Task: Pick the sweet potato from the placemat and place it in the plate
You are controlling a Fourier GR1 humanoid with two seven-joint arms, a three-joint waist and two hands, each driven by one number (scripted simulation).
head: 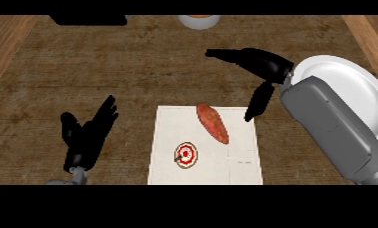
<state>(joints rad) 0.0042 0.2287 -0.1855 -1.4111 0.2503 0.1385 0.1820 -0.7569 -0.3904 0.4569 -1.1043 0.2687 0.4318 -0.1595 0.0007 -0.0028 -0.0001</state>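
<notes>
The sweet potato (212,123) is lying slantwise on the upper right part of the white placemat (210,169), just above a round red-and-white mark (186,154). The right hand (264,62) is hovering up and right of it, spread wide and holding nothing. Its grey forearm (332,127) is covering part of the white plate (336,72). The left hand (87,134) is resting open, fingers up, left of the mat.
</notes>
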